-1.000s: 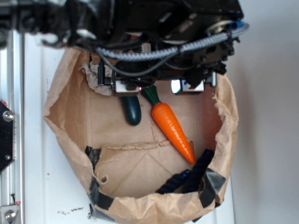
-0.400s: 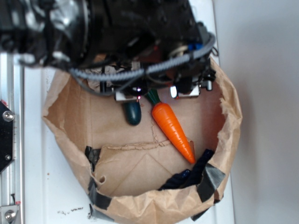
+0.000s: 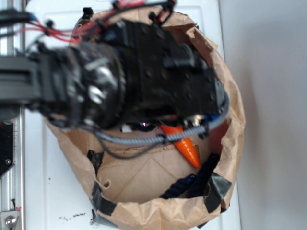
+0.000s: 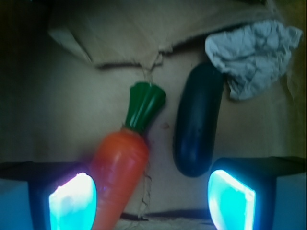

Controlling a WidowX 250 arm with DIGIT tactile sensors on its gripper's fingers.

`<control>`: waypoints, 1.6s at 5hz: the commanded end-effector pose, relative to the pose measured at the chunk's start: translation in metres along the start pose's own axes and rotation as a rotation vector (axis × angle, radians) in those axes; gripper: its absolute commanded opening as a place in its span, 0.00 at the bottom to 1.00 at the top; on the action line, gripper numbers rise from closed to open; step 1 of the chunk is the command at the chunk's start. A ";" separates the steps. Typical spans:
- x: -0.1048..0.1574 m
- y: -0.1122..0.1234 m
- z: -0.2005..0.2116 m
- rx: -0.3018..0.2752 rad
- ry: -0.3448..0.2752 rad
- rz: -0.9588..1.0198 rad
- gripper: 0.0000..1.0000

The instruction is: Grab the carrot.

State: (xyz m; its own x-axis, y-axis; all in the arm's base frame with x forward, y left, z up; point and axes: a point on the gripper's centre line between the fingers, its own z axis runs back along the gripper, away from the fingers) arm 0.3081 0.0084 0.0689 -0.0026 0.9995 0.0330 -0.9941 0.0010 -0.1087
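In the wrist view the gripper (image 4: 152, 196) stood wide apart and held nothing, its two glowing pads (image 4: 73, 201) low at either edge, with the carrot (image 4: 120, 167) lying on the brown paper between them, close against the left-hand pad. Beyond the carrot's orange body its green stem pointed away from the gripper, and just to the right of the carrot lay a dark green cucumber toy (image 4: 195, 125), with a crumpled grey wad (image 4: 252, 48) touching the far end of it. From the exterior view the black arm (image 3: 144, 81) covered most of the paper bag (image 3: 158, 211), and only the carrot's pointed tip (image 3: 189, 151) showed beneath it.
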 end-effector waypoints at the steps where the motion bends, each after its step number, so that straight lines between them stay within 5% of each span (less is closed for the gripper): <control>1: 0.007 0.010 0.027 -0.097 0.017 -0.022 1.00; 5: -0.008 -0.014 0.002 -0.099 0.008 0.087 1.00; 8: -0.022 -0.003 -0.035 -0.052 -0.091 0.032 1.00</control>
State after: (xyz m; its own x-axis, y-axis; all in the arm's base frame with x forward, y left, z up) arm 0.3291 -0.0114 0.0291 -0.0528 0.9912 0.1210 -0.9882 -0.0344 -0.1491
